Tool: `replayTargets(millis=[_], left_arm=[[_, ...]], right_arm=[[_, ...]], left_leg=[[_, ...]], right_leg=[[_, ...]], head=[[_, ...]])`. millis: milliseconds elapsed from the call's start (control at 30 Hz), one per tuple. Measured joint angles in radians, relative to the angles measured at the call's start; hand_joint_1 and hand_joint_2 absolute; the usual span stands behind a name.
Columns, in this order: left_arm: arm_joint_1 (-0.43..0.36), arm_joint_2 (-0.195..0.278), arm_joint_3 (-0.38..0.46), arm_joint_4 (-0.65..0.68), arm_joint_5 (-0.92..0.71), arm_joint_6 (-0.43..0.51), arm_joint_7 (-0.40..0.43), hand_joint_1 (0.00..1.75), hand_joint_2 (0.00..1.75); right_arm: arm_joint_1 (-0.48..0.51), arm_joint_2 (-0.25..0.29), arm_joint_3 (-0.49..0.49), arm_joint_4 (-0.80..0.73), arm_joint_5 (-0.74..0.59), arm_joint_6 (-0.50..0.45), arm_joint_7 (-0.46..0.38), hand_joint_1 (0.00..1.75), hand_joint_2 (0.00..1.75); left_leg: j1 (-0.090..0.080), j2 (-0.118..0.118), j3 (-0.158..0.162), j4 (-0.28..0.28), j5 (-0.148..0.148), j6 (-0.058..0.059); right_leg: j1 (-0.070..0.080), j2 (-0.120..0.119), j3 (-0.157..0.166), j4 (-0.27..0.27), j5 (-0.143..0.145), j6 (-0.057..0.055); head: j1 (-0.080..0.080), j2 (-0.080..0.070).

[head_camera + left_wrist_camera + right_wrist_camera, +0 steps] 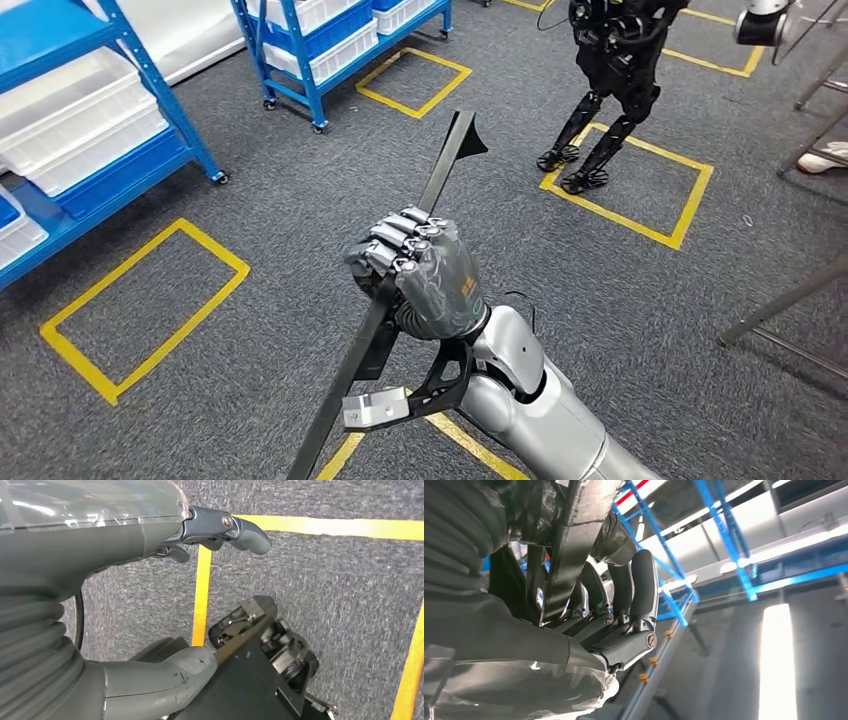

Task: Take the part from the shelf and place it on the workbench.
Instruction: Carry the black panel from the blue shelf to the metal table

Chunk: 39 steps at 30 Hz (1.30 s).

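The part (441, 172) is a long, thin black bar with a flared upper end. It rises slanted over the grey carpet in the middle of the head view. My right hand (420, 272) grips it around the middle, fingers wrapped tight. In the right wrist view the fingers (634, 587) curl over the dark bar (574, 545), with blue shelf rails behind. My left hand (90, 540) hangs over the carpet, thumb and fingers apart, holding nothing.
Blue shelves with white bins (90, 130) stand at the left, and another rack (320, 45) at the back. A black humanoid robot (612, 70) stands ahead on a yellow floor box (640, 180). Metal frame legs (785, 300) slant in at the right.
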Motion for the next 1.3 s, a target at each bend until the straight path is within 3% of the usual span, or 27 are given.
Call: replayTargets(millis=[33, 100, 167, 200, 233, 267, 300, 367, 400, 467, 533, 600, 667, 733, 767, 800, 867, 933, 967, 1033, 1067, 1133, 1200, 1267, 1300], left_arm=[[-0.001, 0.0, 0.0, 0.0, 0.0, 0.0, 0.001, 0.0, 1.75], [-0.002, 0.002, 0.0, 0.0, 0.001, 0.0, 0.002, 0.0, 1.75], [0.0, 0.005, 0.0, 0.0, 0.003, -0.002, 0.004, 0.0, 1.75], [0.002, 0.006, 0.0, 0.0, 0.005, -0.003, 0.005, 0.0, 1.75], [0.004, 0.008, 0.001, 0.0, 0.007, -0.003, 0.006, 0.0, 1.75], [0.006, 0.01, 0.002, 0.0, 0.009, -0.003, 0.007, 0.0, 1.75], [0.006, 0.012, 0.003, 0.0, 0.01, -0.003, 0.007, 0.0, 1.75], [0.007, 0.018, 0.007, 0.0, 0.011, -0.002, 0.008, 0.0, 1.75], [0.007, 0.021, 0.008, 0.0, 0.011, -0.002, 0.007, 0.0, 1.75], [0.008, 0.025, 0.009, 0.0, 0.011, -0.002, 0.007, 0.0, 1.75], [0.007, 0.025, 0.01, 0.0, 0.011, -0.001, 0.008, 0.0, 1.75], [0.007, 0.025, 0.011, 0.0, 0.01, 0.0, 0.008, 0.0, 1.75], [0.011, 0.025, 0.012, 0.0, 0.008, -0.001, 0.008, 0.0, 1.75], [0.018, 0.025, 0.014, 0.0, 0.004, 0.0, 0.008, 0.0, 1.75], [0.021, 0.026, 0.014, 0.0, 0.002, 0.001, 0.009, 0.0, 1.75], [0.022, 0.026, 0.014, 0.0, -0.002, 0.002, 0.01, 0.0, 1.75], [0.021, 0.027, 0.014, 0.0, -0.011, 0.003, 0.012, 0.0, 1.75], [0.021, 0.029, 0.014, 0.0, -0.024, 0.003, 0.016, 0.0, 1.75], [0.021, 0.031, 0.013, 0.0, -0.03, 0.003, 0.019, 0.0, 1.75], [0.021, 0.034, 0.012, 0.0, -0.039, 0.003, 0.023, 0.0, 1.75], [0.021, 0.035, 0.01, 0.0, -0.043, 0.003, 0.024, 0.0, 1.75], [0.021, 0.038, 0.007, 0.0, -0.048, 0.003, 0.023, 0.0, 1.75], [0.025, 0.04, 0.005, 0.0, -0.048, 0.004, 0.021, 0.0, 1.75], [0.03, 0.04, 0.005, 0.0, -0.045, 0.005, 0.018, 0.0, 1.75], [0.031, 0.04, 0.005, 0.0, -0.043, 0.006, 0.018, 0.0, 1.75]], right_arm=[[0.001, 0.0, -0.002, -0.001, 0.001, 0.0, 0.0, 1.75, 1.75], [0.001, 0.003, -0.003, -0.003, 0.005, -0.001, 0.0, 1.75, 1.75], [0.001, 0.007, -0.004, -0.002, 0.009, -0.003, 0.0, 1.75, 1.75], [0.001, 0.009, -0.003, -0.001, 0.01, -0.003, 0.0, 1.75, 1.75], [0.001, 0.01, -0.003, 0.0, 0.012, -0.003, 0.0, 1.75, 1.75], [0.001, 0.01, -0.003, 0.001, 0.013, -0.003, 0.0, 1.75, 1.75], [0.001, 0.01, -0.003, 0.002, 0.015, -0.002, 0.0, 1.75, 1.75], [0.0, 0.012, -0.003, 0.003, 0.019, -0.002, 0.0, 1.75, 1.75], [0.0, 0.013, -0.003, 0.003, 0.02, -0.002, 0.0, 1.75, 1.75], [0.0, 0.014, -0.003, 0.003, 0.023, -0.002, 0.0, 1.75, 1.75], [0.001, 0.015, -0.003, 0.003, 0.025, -0.003, 0.001, 1.75, 1.75], [0.001, 0.015, -0.004, 0.002, 0.026, -0.005, 0.002, 1.75, 1.75], [0.002, 0.016, -0.004, 0.002, 0.026, -0.009, 0.004, 1.75, 1.75], [0.011, 0.016, -0.005, 0.002, 0.025, -0.013, 0.007, 1.75, 1.75], [0.016, 0.016, -0.006, 0.003, 0.025, -0.015, 0.008, 1.75, 1.75], [0.019, 0.016, -0.007, 0.002, 0.025, -0.016, 0.009, 1.75, 1.75], [0.022, 0.016, -0.007, 0.0, 0.027, -0.018, 0.009, 1.75, 1.75], [0.025, 0.016, -0.008, -0.008, 0.032, -0.021, 0.01, 1.75, 1.75], [0.028, 0.016, -0.009, -0.013, 0.034, -0.024, 0.011, 1.75, 1.75], [0.038, 0.015, -0.012, -0.025, 0.039, -0.03, 0.013, 1.75, 1.75], [0.044, 0.013, -0.013, -0.031, 0.041, -0.032, 0.014, 1.75, 1.75], [0.051, 0.01, -0.015, -0.04, 0.045, -0.034, 0.017, 1.75, 1.75], [0.055, 0.009, -0.016, -0.044, 0.046, -0.035, 0.019, 1.75, 1.75], [0.061, 0.009, -0.015, -0.045, 0.046, -0.034, 0.019, 1.75, 1.75], [0.063, 0.008, -0.015, -0.044, 0.046, -0.034, 0.019, 1.75, 1.75]], left_leg=[[0.003, -0.004, 0.001, 0.004, -0.006, -0.005], [0.008, -0.047, -0.019, 0.056, -0.047, -0.014], [0.011, -0.097, -0.076, 0.183, -0.115, -0.017], [0.011, -0.108, -0.107, 0.248, -0.139, -0.017], [0.01, -0.112, -0.127, 0.286, -0.144, -0.014], [0.009, -0.114, -0.131, 0.286, -0.13, -0.01], [0.008, -0.12, -0.115, 0.244, -0.097, -0.003], [0.005, -0.16, -0.056, 0.108, -0.026, 0.013], [0.003, -0.183, -0.031, 0.052, -0.006, 0.019], [0.0, -0.205, -0.012, 0.011, -0.001, 0.026], [0.001, -0.183, -0.005, -0.005, 0.007, 0.03], [0.005, -0.156, 0.005, -0.03, 0.02, 0.037], [0.005, -0.129, 0.008, -0.041, 0.025, 0.043], [0.003, -0.099, 0.007, -0.038, 0.023, 0.045], [0.003, -0.084, 0.006, -0.036, 0.021, 0.044], [0.004, -0.07, 0.006, -0.032, 0.018, 0.042], [0.005, -0.046, 0.005, -0.019, 0.008, 0.034], [0.002, -0.027, 0.004, -0.004, -0.004, 0.021], [0.001, -0.019, 0.004, 0.001, -0.008, 0.014], [0.002, 0.0, 0.009, 0.0, -0.011, 0.002], [0.004, -0.001, 0.012, 0.002, -0.016, -0.003], [0.009, -0.043, -0.002, 0.043, -0.052, -0.012], [0.013, -0.096, -0.054, 0.16, -0.117, -0.017], [0.013, -0.111, -0.106, 0.267, -0.15, -0.019], [0.013, -0.113, -0.112, 0.275, -0.139, -0.018]], right_leg=[[-0.001, 0.01, -0.001, -0.001, 0.002, -0.006], [-0.004, 0.031, -0.001, -0.004, 0.007, -0.017], [-0.003, 0.052, -0.004, -0.004, 0.009, -0.025], [0.0, 0.066, -0.004, -0.004, 0.009, -0.027], [0.003, 0.079, -0.005, -0.003, 0.009, -0.028], [0.005, 0.094, -0.005, -0.003, 0.01, -0.028], [0.006, 0.108, -0.004, -0.002, 0.01, -0.028], [0.007, 0.133, -0.003, -0.001, 0.011, -0.026], [0.005, 0.144, -0.005, -0.001, 0.013, -0.024], [0.0, 0.166, -0.01, -0.004, 0.019, -0.013], [-0.002, 0.179, -0.012, -0.01, 0.024, -0.001], [0.005, 0.135, -0.024, 0.012, 0.003, 0.008], [0.007, 0.071, -0.068, 0.106, -0.055, 0.014], [0.002, 0.051, -0.12, 0.217, -0.101, 0.022], [-0.001, 0.047, -0.129, 0.238, -0.1, 0.026], [-0.005, 0.042, -0.119, 0.221, -0.082, 0.03], [-0.009, 0.009, -0.053, 0.104, -0.027, 0.034], [-0.004, -0.025, -0.003, 0.011, 0.001, 0.025], [0.0, -0.029, 0.003, -0.004, 0.0, 0.018], [0.003, -0.007, -0.001, -0.002, 0.002, 0.003], [0.001, 0.004, -0.001, -0.006, 0.005, -0.003], [-0.005, 0.025, 0.001, -0.013, 0.011, -0.014], [-0.006, 0.047, 0.0, -0.015, 0.014, -0.021], [-0.003, 0.075, -0.001, -0.013, 0.016, -0.023], [-0.002, 0.089, -0.002, -0.012, 0.016, -0.023]], head=[[0.0, 0.0], [0.0, 0.0], [0.0, 0.0], [0.0, 0.0], [0.0, 0.0], [0.0, 0.0], [0.0, 0.0], [0.0, 0.0], [0.0, 0.0], [0.0, 0.0], [0.0, 0.0], [0.002, 0.0], [0.003, 0.0], [0.003, 0.0], [0.003, 0.0], [0.004, 0.0], [0.004, 0.0], [0.003, 0.0], [0.003, 0.0], [0.003, 0.0], [0.003, 0.0], [0.003, 0.0], [0.003, 0.0], [0.003, 0.0], [0.003, 0.0]])
